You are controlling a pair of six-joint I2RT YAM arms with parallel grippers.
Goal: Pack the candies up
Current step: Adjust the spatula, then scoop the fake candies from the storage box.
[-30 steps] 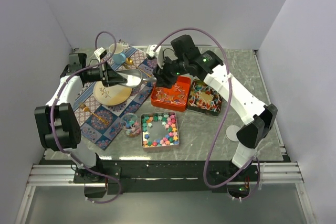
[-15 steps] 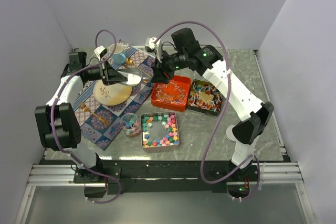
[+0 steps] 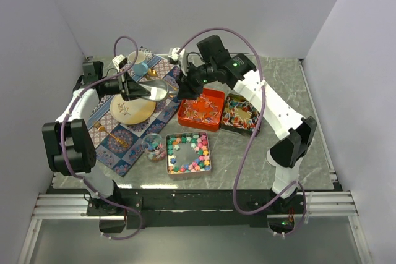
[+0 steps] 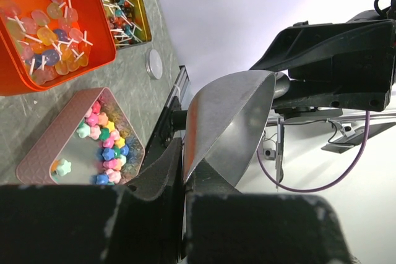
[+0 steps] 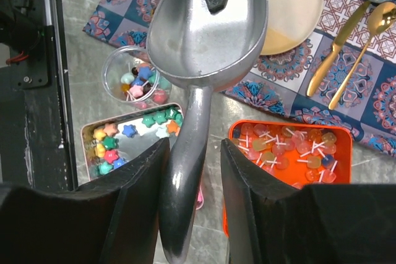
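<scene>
My left gripper [image 3: 131, 89] is shut on the rim of a silver scoop [image 3: 153, 91] and holds it in the air over the placemat; the grip shows in the left wrist view [image 4: 184, 159]. The scoop's bowl [image 5: 207, 29] looks empty. My right gripper [image 3: 184, 91] is open with its fingers on either side of the scoop's handle [image 5: 189, 153]; the handle lies against one finger, with a gap to the other. Star candies lie in a pink tin [image 3: 187, 153] and a small clear cup [image 3: 154, 146]. Stick candies fill the orange tin [image 3: 201, 110].
A third tin [image 3: 241, 114] of stick candies sits right of the orange one. A cream plate [image 3: 132, 109], a gold spoon and fork [image 5: 346, 47] and a blue cup [image 3: 141, 67] lie on the patterned placemat [image 3: 117, 140]. A round lid [image 3: 272, 156] lies at the right.
My right arm has swung left toward the scoop, bringing its open fingers around the handle. My left gripper has held the scoop nearly still.
</scene>
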